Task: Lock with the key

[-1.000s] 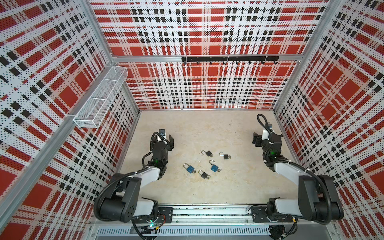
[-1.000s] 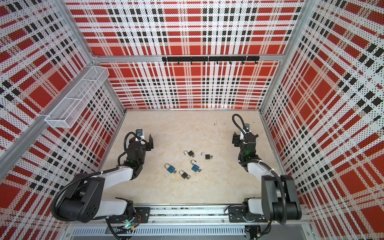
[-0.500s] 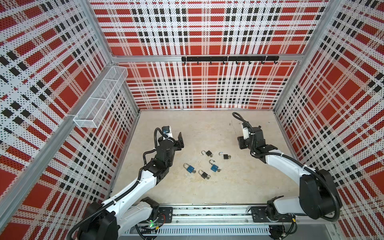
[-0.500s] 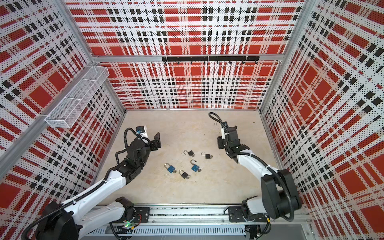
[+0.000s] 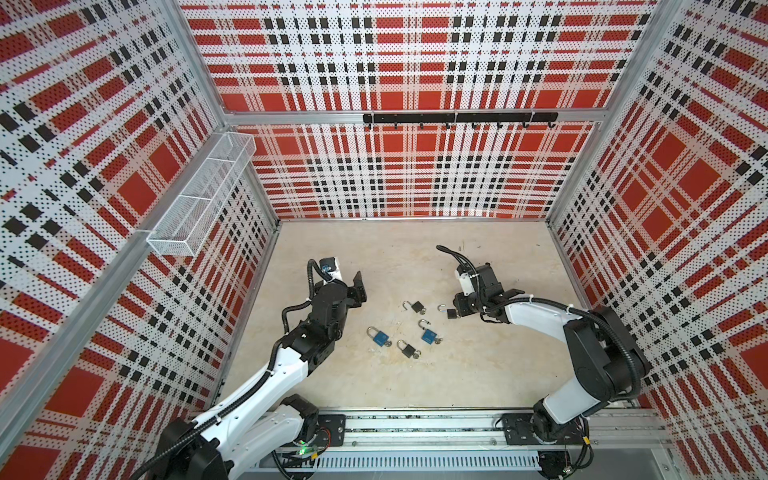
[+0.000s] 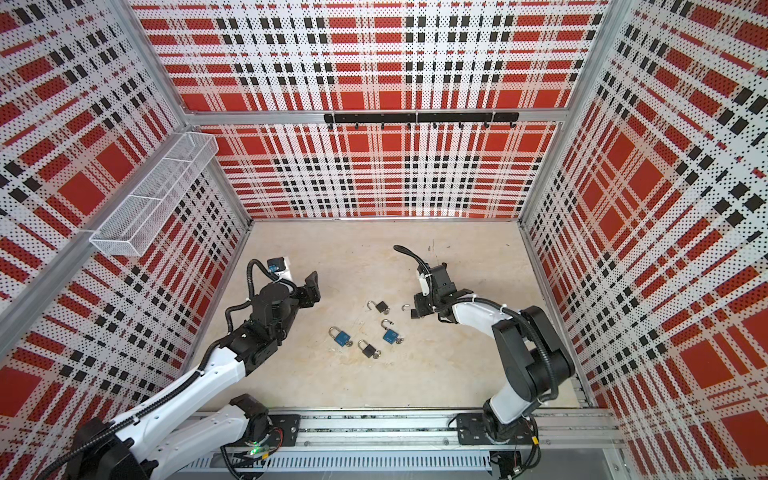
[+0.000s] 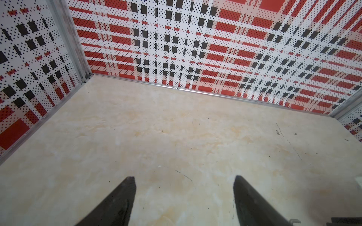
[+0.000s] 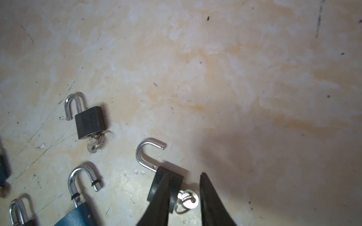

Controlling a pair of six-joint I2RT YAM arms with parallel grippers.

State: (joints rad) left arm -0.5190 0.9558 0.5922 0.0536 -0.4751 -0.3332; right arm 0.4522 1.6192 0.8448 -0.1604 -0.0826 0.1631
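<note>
Several small padlocks lie mid-floor in both top views. The rightmost black padlock [image 5: 451,312] [image 6: 413,311] [image 8: 154,187] has its shackle swung open and a silver key [image 8: 189,200] on a ring in its base. My right gripper [image 5: 455,309] [image 6: 417,309] [image 8: 185,174] is down over it. Its jaws are narrow but apart: one finger lies over the lock body, the other just past the key. My left gripper [image 5: 359,291] [image 6: 311,286] [image 7: 184,178] hovers open and empty over bare floor, left of the locks.
Close by lie another open black padlock [image 5: 417,307] [image 8: 89,122] with keys, an open blue padlock [image 5: 428,336] [image 8: 78,213], a closed blue padlock [image 5: 379,337] and a closed black padlock [image 5: 408,350]. A wire basket [image 5: 199,195] and a hook rail [image 5: 457,118] hang on the walls.
Both arms have reached out from the sides toward the padlocks. The right gripper has come down on the rightmost black padlock and its jaws have narrowed. The left gripper has stayed open.
</note>
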